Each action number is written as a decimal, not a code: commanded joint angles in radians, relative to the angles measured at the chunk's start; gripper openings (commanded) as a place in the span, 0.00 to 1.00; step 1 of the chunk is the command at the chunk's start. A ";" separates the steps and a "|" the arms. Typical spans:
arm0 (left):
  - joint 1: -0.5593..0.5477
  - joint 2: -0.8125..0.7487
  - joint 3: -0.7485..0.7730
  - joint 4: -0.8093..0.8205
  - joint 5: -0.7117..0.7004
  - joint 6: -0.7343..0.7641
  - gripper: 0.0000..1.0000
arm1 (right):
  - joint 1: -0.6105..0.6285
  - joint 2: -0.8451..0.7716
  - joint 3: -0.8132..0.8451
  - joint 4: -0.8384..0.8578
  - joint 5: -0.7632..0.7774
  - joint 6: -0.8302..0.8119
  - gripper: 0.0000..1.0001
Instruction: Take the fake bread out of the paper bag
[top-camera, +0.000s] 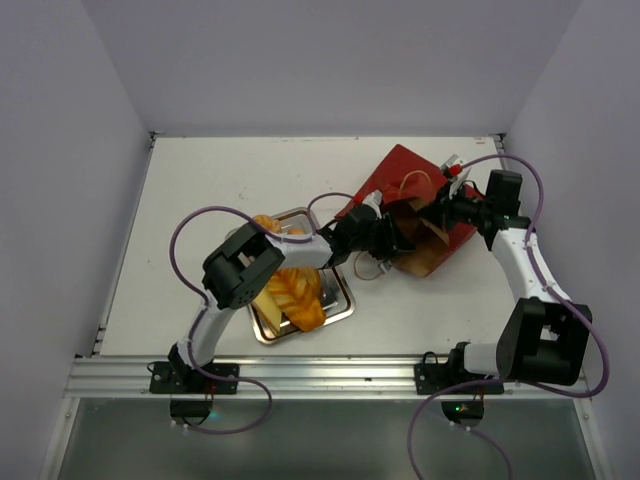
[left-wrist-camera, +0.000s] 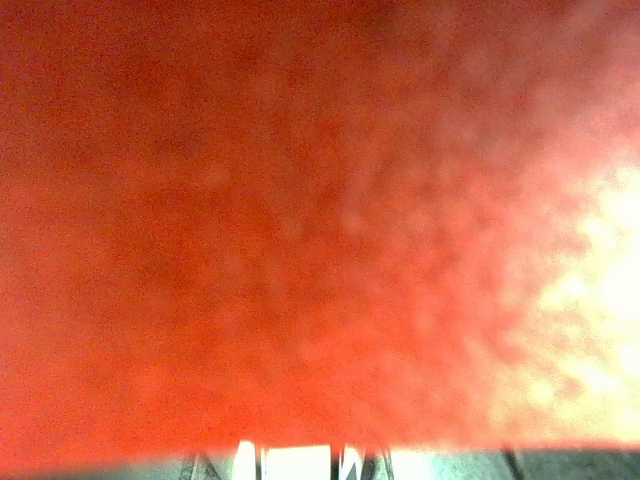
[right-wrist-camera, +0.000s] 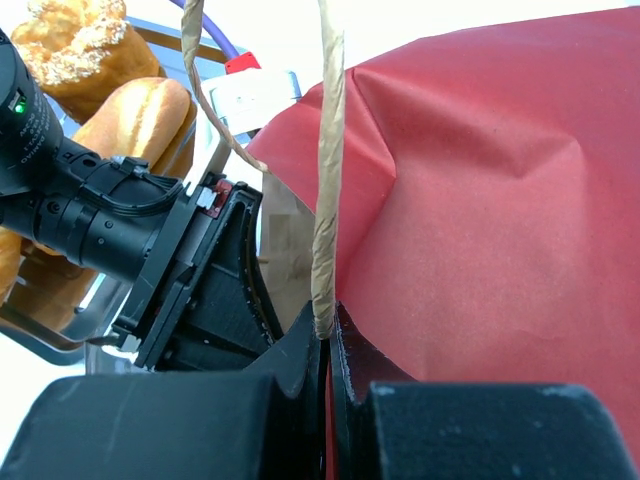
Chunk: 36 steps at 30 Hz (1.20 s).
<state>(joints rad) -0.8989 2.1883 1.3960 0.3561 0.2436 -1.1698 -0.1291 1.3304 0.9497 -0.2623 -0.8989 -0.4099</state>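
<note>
Setting: robotics lab test cell. White table (top-camera: 220, 190) boxed by plain pale walls (top-camera: 330, 60); aluminium rail (top-camera: 320, 372) along its near edge; left arm (top-camera: 245, 270) and right arm (top-camera: 525, 265) bolted there, trailing purple cables (top-camera: 180, 235).

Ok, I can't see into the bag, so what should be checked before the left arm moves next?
1. Right gripper shut on the string handle: ok.
2. Paper bag mouth open toward the left gripper: ok.
3. Left gripper holding a piece inside: cannot tell; its camera shows only red paper.
4. Fake bread already lying on the tray: ok.
5. More bread left in the bag: cannot tell.
</note>
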 joint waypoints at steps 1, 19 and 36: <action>-0.049 0.016 0.049 -0.002 0.120 0.042 0.43 | 0.033 0.016 0.007 0.029 -0.040 -0.018 0.00; -0.009 -0.171 -0.150 0.093 -0.070 -0.016 0.00 | 0.032 -0.031 0.004 0.060 0.100 0.028 0.00; 0.012 -0.416 -0.334 0.053 -0.129 0.074 0.02 | 0.032 -0.056 0.041 0.092 0.322 0.094 0.05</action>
<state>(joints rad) -0.8936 1.8618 1.1019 0.3939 0.1436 -1.1645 -0.0990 1.2942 0.9501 -0.1852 -0.6445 -0.3325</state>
